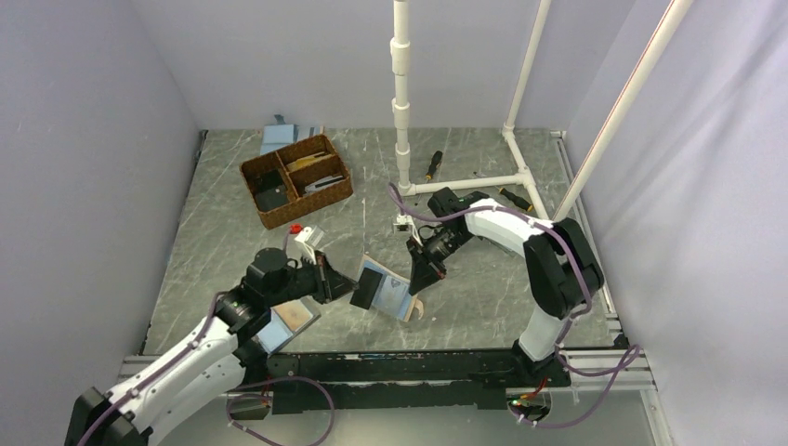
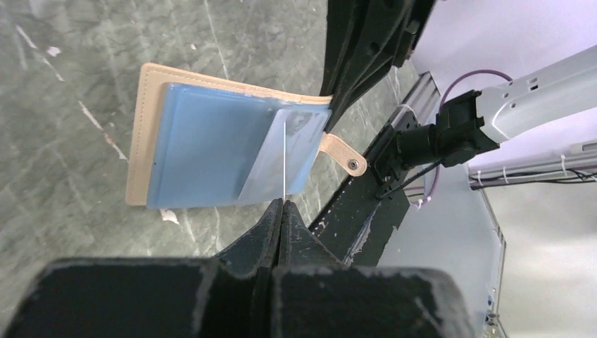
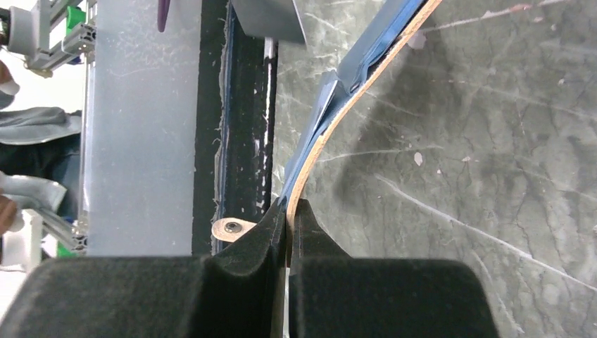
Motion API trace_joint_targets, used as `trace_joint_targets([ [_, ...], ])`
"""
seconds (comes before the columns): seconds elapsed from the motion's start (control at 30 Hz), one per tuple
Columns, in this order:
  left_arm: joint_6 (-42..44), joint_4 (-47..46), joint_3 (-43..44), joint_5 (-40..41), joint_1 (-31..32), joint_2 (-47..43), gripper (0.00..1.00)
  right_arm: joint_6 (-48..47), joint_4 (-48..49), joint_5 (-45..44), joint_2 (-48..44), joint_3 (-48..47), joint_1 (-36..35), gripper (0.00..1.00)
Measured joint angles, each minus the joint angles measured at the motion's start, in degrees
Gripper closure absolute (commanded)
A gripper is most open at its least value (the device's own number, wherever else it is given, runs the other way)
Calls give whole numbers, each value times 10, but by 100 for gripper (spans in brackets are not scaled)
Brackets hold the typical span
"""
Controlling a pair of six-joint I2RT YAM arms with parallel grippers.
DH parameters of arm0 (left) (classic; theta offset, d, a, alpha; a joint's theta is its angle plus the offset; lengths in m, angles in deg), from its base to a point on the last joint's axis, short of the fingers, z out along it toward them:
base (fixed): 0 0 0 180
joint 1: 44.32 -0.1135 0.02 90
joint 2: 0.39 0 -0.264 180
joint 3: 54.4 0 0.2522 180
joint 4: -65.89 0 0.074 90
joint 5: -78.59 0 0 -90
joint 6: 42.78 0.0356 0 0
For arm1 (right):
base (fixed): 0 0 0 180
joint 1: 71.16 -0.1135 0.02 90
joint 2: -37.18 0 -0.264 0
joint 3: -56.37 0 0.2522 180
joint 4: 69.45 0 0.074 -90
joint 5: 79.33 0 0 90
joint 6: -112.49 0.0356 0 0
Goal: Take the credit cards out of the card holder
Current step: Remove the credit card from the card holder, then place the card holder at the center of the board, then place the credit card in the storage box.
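Observation:
The card holder (image 1: 398, 299) is a light-blue bi-fold with tan edging and a tan snap strap (image 1: 415, 309), held open and tilted just above the table's front middle. My right gripper (image 1: 425, 277) is shut on its tan edge; the right wrist view shows the jaws (image 3: 288, 210) pinching the holder (image 3: 352, 77). My left gripper (image 1: 351, 286) is shut on a dark credit card (image 1: 374, 284). In the left wrist view the card (image 2: 284, 162) is a thin edge-on line running from the gripper (image 2: 281, 202) over the holder's (image 2: 211, 141) clear pocket. I cannot tell whether its far end is still inside.
A folder with one brown half (image 1: 293, 318) lies under my left arm. A wicker basket (image 1: 295, 178) with compartments stands at the back left, a plain blue folder (image 1: 283, 136) behind it. A white PVC frame (image 1: 401, 111) and screwdrivers (image 1: 433, 165) are at the back right.

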Motion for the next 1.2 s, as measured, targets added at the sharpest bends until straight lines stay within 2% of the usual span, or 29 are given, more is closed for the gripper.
trace_joint_targets([
  [0.17,10,51,0,43,0,-77,100,16,-9,-10,52,-15,5,98],
  [0.33,2,59,-6,59,0,-97,100,65,10,-49,69,-15,12,65],
  [0.53,-19,21,-35,55,-1,-58,100,101,44,-96,58,-11,25,48],
  [0.57,-21,-9,-36,39,-1,-16,100,107,58,-117,22,1,31,43],
  [0.8,-21,-74,-26,-15,-1,73,100,68,50,-67,-37,4,31,39],
  [1.07,-35,-171,3,-85,-1,192,100,23,24,-9,-47,4,15,37],
  [1.2,-46,-213,12,-106,0,224,100,21,19,4,-47,4,15,37],
])
